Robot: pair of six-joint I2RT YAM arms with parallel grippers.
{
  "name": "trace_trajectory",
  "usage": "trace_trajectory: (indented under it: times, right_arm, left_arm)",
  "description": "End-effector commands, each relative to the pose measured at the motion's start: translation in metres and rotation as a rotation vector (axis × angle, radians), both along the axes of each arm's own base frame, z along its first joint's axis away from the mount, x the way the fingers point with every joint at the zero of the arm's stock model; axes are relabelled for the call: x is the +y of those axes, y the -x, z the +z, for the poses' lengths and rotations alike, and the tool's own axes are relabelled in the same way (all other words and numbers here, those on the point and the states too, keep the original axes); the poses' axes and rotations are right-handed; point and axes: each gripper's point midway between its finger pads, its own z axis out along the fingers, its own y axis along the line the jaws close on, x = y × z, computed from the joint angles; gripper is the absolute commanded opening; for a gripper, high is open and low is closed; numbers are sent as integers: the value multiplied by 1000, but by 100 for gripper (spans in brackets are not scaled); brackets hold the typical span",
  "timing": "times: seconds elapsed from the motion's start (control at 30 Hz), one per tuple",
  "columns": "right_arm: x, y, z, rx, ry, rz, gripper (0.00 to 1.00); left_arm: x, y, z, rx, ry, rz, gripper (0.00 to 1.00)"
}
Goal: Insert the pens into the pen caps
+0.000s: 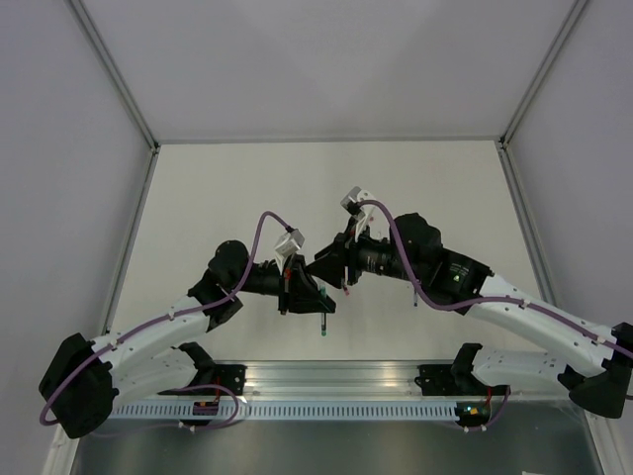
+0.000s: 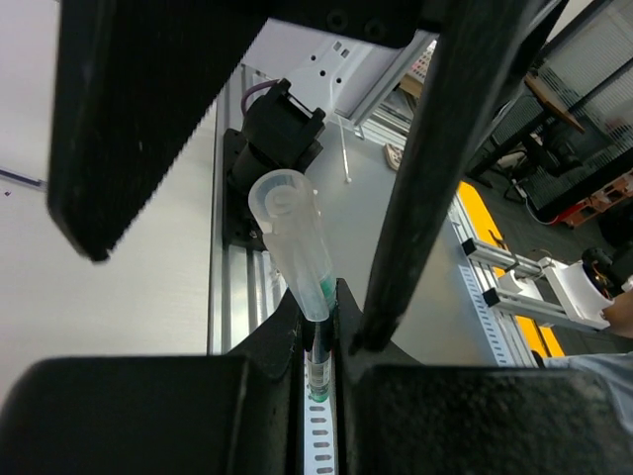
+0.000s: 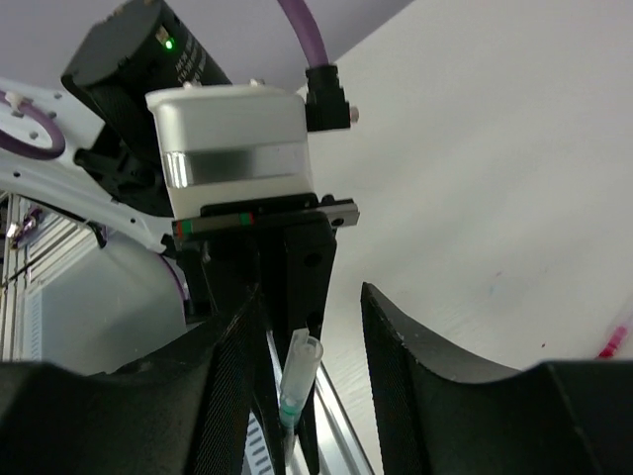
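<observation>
My left gripper (image 1: 313,297) is shut on a thin whitish pen (image 1: 321,319) whose green end points toward the near edge. In the left wrist view the pen (image 2: 317,368) sits pinched between the shut fingers (image 2: 267,346). A clear tube-like pen cap (image 2: 294,237) sits over its green tip and points toward the camera. My right gripper (image 1: 328,272) is open. Its two fingers (image 3: 232,376) stand on either side of the cap (image 3: 297,371) without touching it. They also show as big black bars (image 2: 435,168) in the left wrist view.
Both grippers meet above the middle of the white table (image 1: 247,198), close to the aluminium rail (image 1: 326,381) at the near edge. A small reddish streak (image 3: 613,341) lies on the table at the right edge of the right wrist view. White walls enclose the table.
</observation>
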Motion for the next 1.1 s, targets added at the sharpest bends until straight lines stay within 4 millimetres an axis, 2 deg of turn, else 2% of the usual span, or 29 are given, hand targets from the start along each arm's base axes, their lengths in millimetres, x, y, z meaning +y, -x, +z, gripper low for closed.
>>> trace_trajectory:
  times: [0.0, 0.2, 0.63, 0.77, 1.07]
  right_arm:
    - [-2, 11, -7, 34, -2, 48, 52]
    - [-2, 13, -15, 35, -4, 58, 49]
    - [-13, 15, -22, 10, -40, 25, 9]
    - [-12, 16, -25, 6, -33, 38, 5]
    - [-4, 13, -34, 14, 9, 63, 7]
  left_arm:
    - [0, 3, 15, -89, 42, -21, 2]
    - [0, 4, 14, -92, 41, -24, 2]
    - [-1, -1, 14, -90, 39, 3, 2]
    - [-2, -3, 15, -82, 35, 5, 2]
    - [-3, -2, 15, -80, 34, -6, 2]
